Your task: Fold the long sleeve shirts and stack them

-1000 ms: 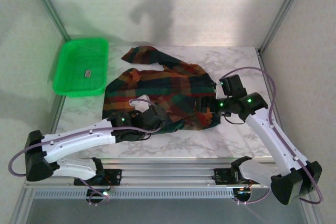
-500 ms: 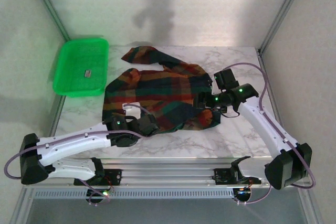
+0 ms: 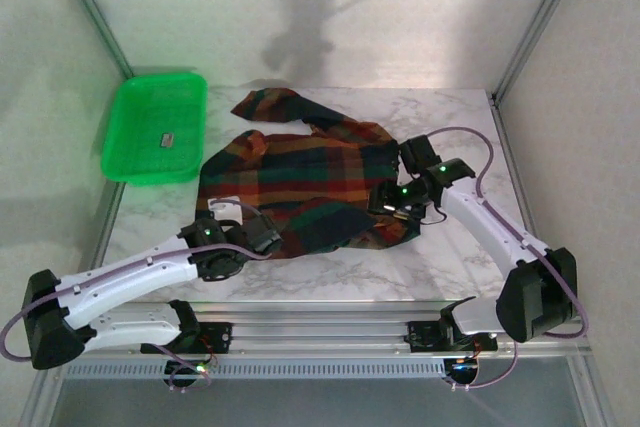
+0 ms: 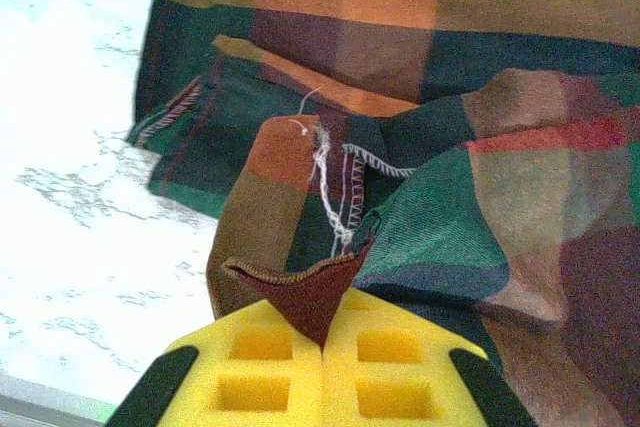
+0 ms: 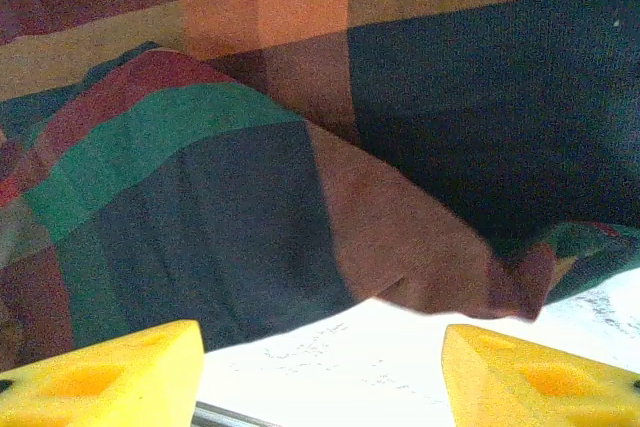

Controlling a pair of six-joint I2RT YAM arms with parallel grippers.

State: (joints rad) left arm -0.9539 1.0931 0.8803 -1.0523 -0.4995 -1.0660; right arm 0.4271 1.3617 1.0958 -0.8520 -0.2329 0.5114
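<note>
One plaid long sleeve shirt (image 3: 310,172) lies rumpled in the middle of the marble table, a sleeve trailing toward the back left. My left gripper (image 3: 258,237) is at the shirt's near left hem. In the left wrist view its yellow pads (image 4: 400,367) are pressed together on a dark red corner of the shirt (image 4: 450,197), so the left gripper (image 4: 325,342) is shut on cloth. My right gripper (image 3: 385,202) hovers at the shirt's near right edge. There the right gripper (image 5: 322,372) stands open over bare table, the shirt (image 5: 300,147) just beyond its fingertips.
A bright green tray (image 3: 130,162) sits at the back left, a small grey item (image 3: 168,139) inside. The table's near edge runs along a metal rail (image 3: 330,332) by the arm bases. Bare marble (image 3: 450,117) lies to the right of the shirt.
My left gripper has drawn back to the left and nearer, still pinching the hem. My right gripper has come down toward the shirt's right edge and its jaws have narrowed.
</note>
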